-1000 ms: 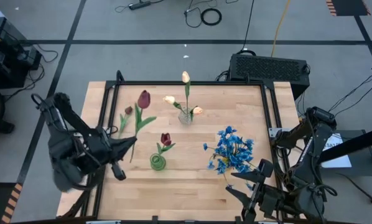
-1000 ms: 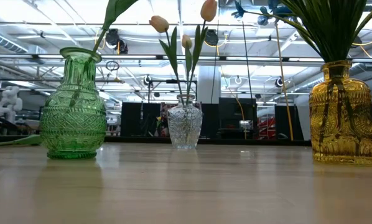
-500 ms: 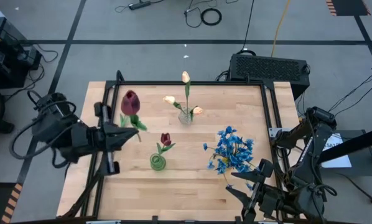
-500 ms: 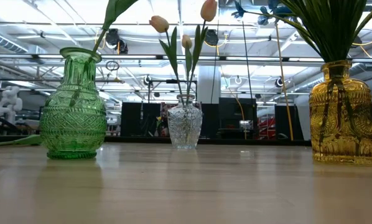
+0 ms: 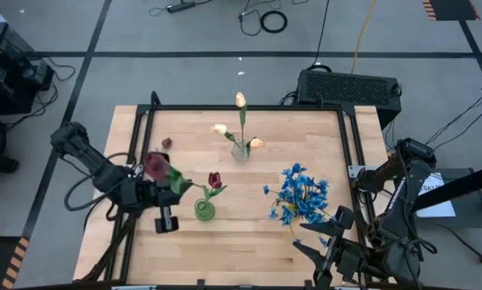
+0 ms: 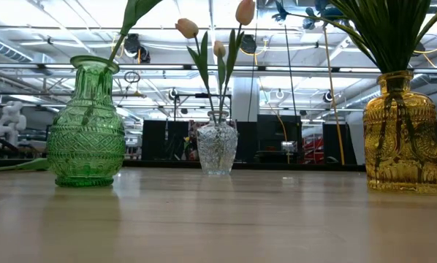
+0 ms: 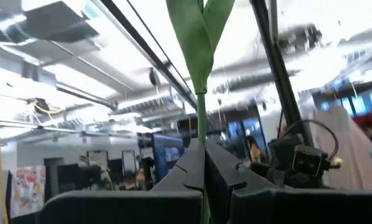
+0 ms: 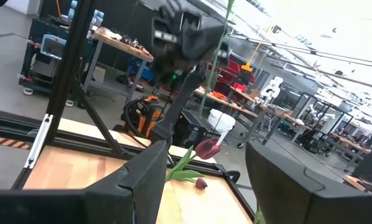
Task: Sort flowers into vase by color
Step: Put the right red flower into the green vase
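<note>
My left pincer [image 5: 150, 194], clamped on a red tulip's [image 5: 155, 165] stem, has swung it toward the green vase [image 5: 204, 210]; insertion looks next.

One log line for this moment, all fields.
left gripper: shut on dark red tulip, beside green glass vase | right gripper: open, parked near table's edge | small dark red bud: on table

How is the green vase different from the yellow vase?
The green vase holds one dark red tulip, while the yellow vase holds a big bunch of blue flowers. In the low view the green vase has a round belly; the yellow vase looks straighter and blockier. Both are patterned glass, upright on the wooden table.
</note>
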Robot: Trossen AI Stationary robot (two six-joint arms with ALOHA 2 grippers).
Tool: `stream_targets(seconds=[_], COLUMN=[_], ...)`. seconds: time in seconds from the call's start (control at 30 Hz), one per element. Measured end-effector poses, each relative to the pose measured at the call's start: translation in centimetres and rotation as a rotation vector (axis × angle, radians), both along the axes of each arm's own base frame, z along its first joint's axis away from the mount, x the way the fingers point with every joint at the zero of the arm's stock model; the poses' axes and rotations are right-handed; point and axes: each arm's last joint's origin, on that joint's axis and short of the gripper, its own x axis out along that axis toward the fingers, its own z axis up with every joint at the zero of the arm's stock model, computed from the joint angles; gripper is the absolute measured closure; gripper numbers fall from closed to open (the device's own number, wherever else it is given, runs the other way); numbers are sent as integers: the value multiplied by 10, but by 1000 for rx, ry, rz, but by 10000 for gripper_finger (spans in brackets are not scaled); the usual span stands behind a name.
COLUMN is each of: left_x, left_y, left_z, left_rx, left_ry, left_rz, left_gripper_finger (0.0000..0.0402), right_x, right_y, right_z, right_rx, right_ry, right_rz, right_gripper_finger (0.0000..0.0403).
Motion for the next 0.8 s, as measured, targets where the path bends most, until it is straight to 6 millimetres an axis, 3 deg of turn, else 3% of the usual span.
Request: stream_targets(seconds=[0.3,0.8], left_x=[-27,-58], left_y=[5,12], left_z=[-60,-134], left_rx=[-39,-34], left_ry=[-44,2], left_rz=[-60,-173], left_gripper_finger=[401,402], right_x=[-4,-4], right_y=[3,3], right_z=[0,0], right_rx=[4,8], right_ry=[0,-1], right_rz=[13,13], right_gripper_finger=[193,193])
